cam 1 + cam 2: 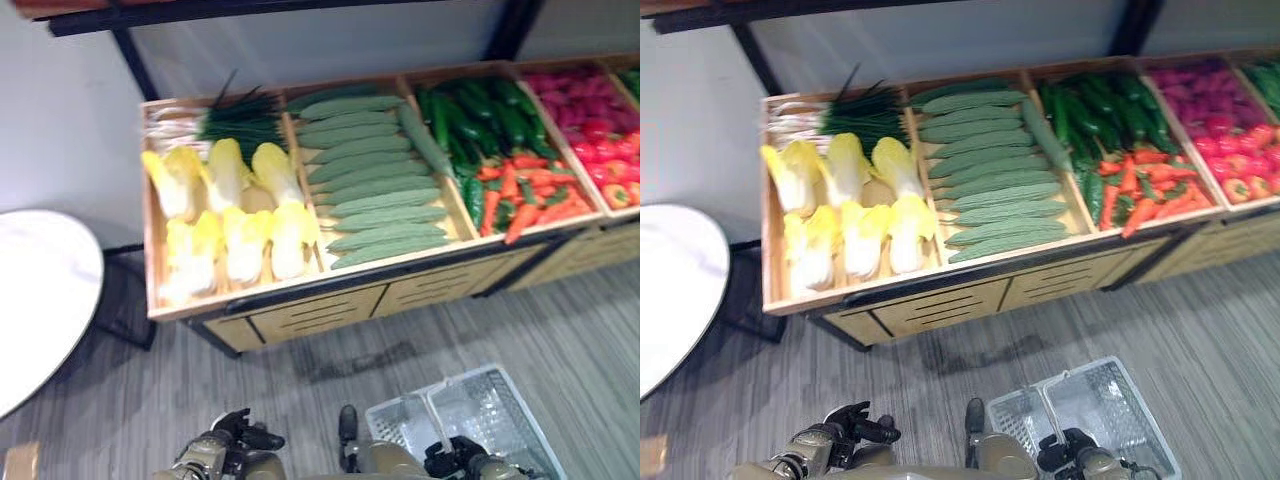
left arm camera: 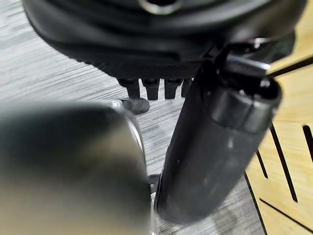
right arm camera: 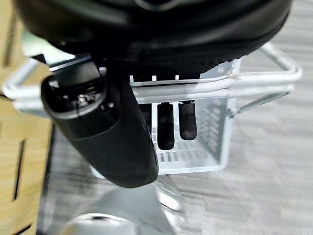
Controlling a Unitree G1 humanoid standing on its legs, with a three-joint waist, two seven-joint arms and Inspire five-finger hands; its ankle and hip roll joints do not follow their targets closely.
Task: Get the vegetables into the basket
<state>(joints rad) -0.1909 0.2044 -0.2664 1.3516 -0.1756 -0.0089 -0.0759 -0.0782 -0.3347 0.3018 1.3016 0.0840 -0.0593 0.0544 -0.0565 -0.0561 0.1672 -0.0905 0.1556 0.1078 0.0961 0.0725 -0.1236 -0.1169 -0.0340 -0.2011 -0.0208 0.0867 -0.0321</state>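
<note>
The wooden display stand (image 1: 300,310) is the landmark here: its slanted top is split by thin slats into bins so each kind of produce lies sorted and tilted toward the front for easy reach. In the bin at its left end lie pale yellow-white Chinese cabbages (image 1: 225,215), leafy and ruffled, with a bunch of thin dark green chives (image 1: 240,120) behind them; the next bin holds long, matte green cucumbers (image 1: 375,180) stacked in a neat row; further right come glossy green peppers (image 1: 480,125) over tapered orange carrots (image 1: 525,190), then red vegetables (image 1: 590,110) at the far end. Above the grey plank floor in front of the stand hangs the basket (image 1: 490,410), clear, perforated plastic with pale bail handles, and it looks empty, so none of the vegetables has been moved yet. The right robot hand (image 3: 168,125) has its fingers hooked through the basket's handles, seemingly to carry it. The left robot hand (image 1: 245,435) hangs low before the stand, fingers relaxed and holding nothing. A round white table (image 1: 40,290) stands left of the stand.
</note>
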